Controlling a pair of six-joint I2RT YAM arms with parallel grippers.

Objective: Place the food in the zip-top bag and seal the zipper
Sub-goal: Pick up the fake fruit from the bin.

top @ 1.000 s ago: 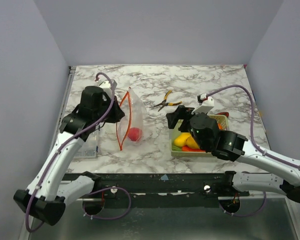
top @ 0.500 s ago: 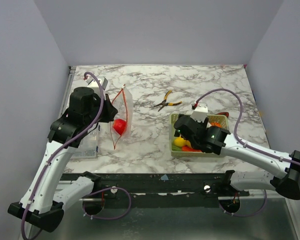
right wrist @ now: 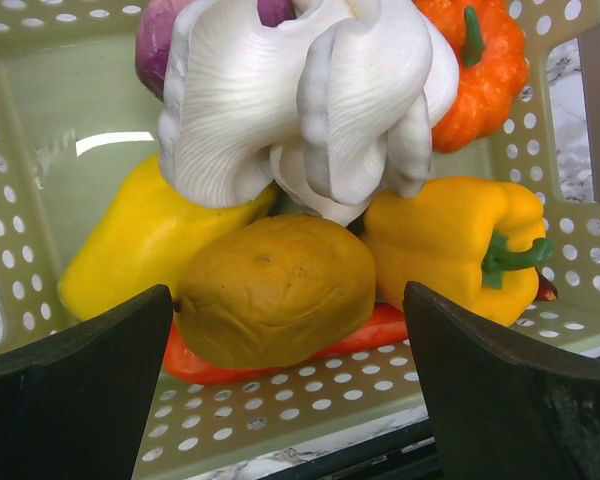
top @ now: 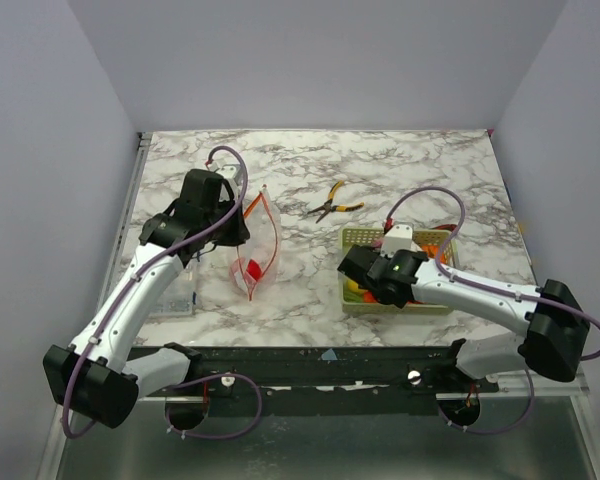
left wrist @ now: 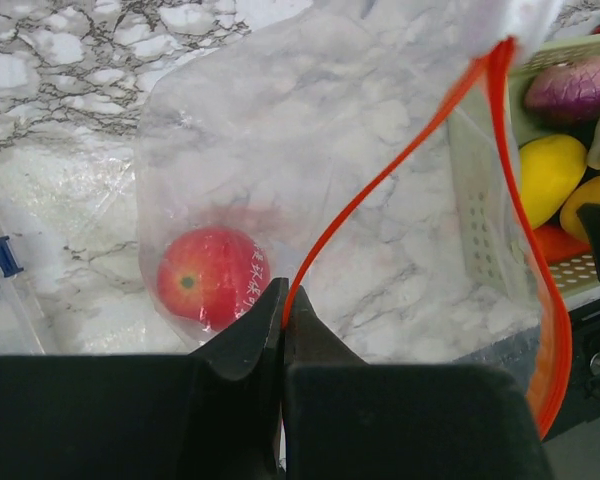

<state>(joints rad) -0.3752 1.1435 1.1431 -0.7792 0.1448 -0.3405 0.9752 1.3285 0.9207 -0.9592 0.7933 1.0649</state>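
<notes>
My left gripper [left wrist: 283, 305] is shut on the red-orange zipper [left wrist: 380, 190] of the clear zip-top bag [top: 260, 245] and holds it up with the mouth open. A red apple [left wrist: 212, 277] lies inside the bag. My right gripper [right wrist: 285, 330] is open and low inside the pale green basket [top: 365, 238], its fingers either side of a dull orange fruit [right wrist: 275, 288]. Around it lie a yellow mango [right wrist: 130, 250], a yellow pepper [right wrist: 450, 240], a red piece [right wrist: 370, 335], an orange pumpkin-like piece [right wrist: 480, 60] and a purple piece [right wrist: 155, 35].
A white oyster mushroom [right wrist: 300, 100] sits on top of the food in the basket. Yellow-handled pliers [top: 332, 206] lie on the marble table [top: 380, 160] behind the basket. A clear flat packet [top: 175, 292] lies at the table's left edge.
My left gripper has lowered the bag a little. My right gripper has dropped into the basket over the food.
</notes>
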